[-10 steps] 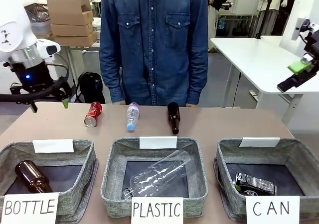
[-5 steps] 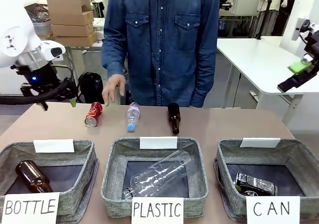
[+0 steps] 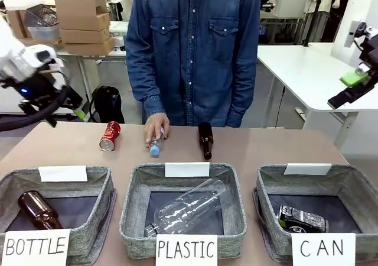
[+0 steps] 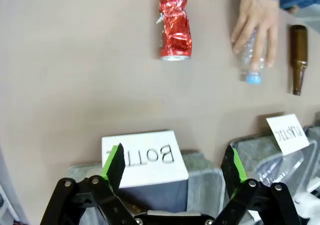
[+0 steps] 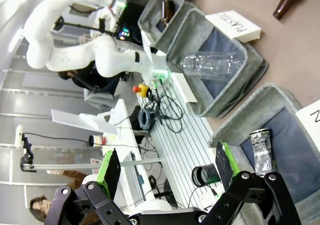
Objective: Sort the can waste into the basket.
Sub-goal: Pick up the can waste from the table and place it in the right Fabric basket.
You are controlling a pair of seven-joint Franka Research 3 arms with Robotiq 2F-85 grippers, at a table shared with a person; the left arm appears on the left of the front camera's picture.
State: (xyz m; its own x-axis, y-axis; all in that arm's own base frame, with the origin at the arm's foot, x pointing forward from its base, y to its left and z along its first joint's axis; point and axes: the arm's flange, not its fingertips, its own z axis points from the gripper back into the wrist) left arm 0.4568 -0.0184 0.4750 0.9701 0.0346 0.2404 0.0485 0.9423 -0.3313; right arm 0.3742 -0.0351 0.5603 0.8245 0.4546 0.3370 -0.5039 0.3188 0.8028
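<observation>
well, the red can [image 3: 110, 136] lies on its side on the table [image 3: 266, 151], on the far part, well apart from the can basket [image 3: 354, 186], which sits at the robot's right end of the row. the dark can [image 3: 302, 219] is already in that basket, so i think the red one is the job left to do. the left claw [image 4: 173, 160] is the near one, with its fingers wide apart and nothing in them. it hangs above the bottle basket [image 3: 100, 180]. the right claw [image 5: 166, 160] is wide apart and empty too, up high off to the right. to do it well, i think the left claw should come down from above and pinch the can across its thin middle, not end to end. the can is squashed and round, so it may roll or slip, so squeeze slow. a hand [image 3: 156, 127] rests on the small bottle [image 3: 155, 143] just beside the can, so keep away from it. then lift high over the basket walls on the way right. a brown bottle [image 3: 205, 139] lies past the small bottle. the front signs say "bottle", "plastic" and "can". the white print on the red can is too crumpled to read, and the dark can's marks are too small.
</observation>
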